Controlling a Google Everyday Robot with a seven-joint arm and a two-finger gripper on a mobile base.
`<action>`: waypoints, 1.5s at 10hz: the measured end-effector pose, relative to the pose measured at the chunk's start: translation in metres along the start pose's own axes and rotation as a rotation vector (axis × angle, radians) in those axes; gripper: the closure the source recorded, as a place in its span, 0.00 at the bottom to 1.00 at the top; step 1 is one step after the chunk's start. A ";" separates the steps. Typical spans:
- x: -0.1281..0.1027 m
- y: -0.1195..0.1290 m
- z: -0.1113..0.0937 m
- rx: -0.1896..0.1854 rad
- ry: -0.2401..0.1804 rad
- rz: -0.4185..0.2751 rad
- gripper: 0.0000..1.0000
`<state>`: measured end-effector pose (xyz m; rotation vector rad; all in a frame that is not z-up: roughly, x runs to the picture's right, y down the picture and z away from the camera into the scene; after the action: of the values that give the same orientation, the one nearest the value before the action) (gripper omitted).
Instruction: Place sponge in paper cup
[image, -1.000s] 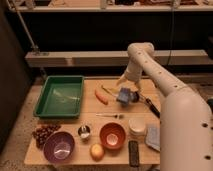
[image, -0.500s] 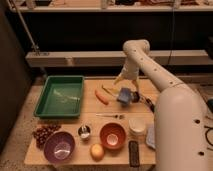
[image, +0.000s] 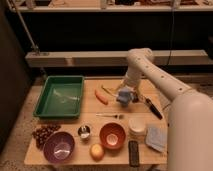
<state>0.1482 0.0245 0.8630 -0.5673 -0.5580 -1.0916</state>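
A pale blue sponge (image: 124, 96) lies on the wooden table (image: 90, 112), right of the carrot. My gripper (image: 125, 91) comes down from the white arm directly over the sponge and stands open, its tips well above the sponge. The sponge rests on the table. The paper cup (image: 136, 126), squat and white, stands near the front of the table, just right of the orange bowl (image: 112, 135) and well in front of the gripper.
A green tray (image: 60, 95) sits at the left. A carrot (image: 101, 96), a fork (image: 110, 116) and a black knife (image: 153, 108) lie around the sponge. Along the front are grapes (image: 44, 132), a purple bowl (image: 59, 147), a metal cup (image: 84, 131), a yellow fruit (image: 96, 151), a black remote (image: 133, 153) and a cloth (image: 156, 137).
The arm's upper part still reaches over the table. The gripper has moved slightly down toward the sponge, which has not moved.
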 end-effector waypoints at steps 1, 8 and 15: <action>-0.001 0.000 0.001 0.001 0.003 -0.004 0.20; -0.007 -0.018 0.007 0.005 -0.002 -0.049 0.20; -0.005 -0.026 0.024 -0.002 -0.021 -0.055 0.55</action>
<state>0.1193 0.0348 0.8803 -0.5681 -0.5937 -1.1394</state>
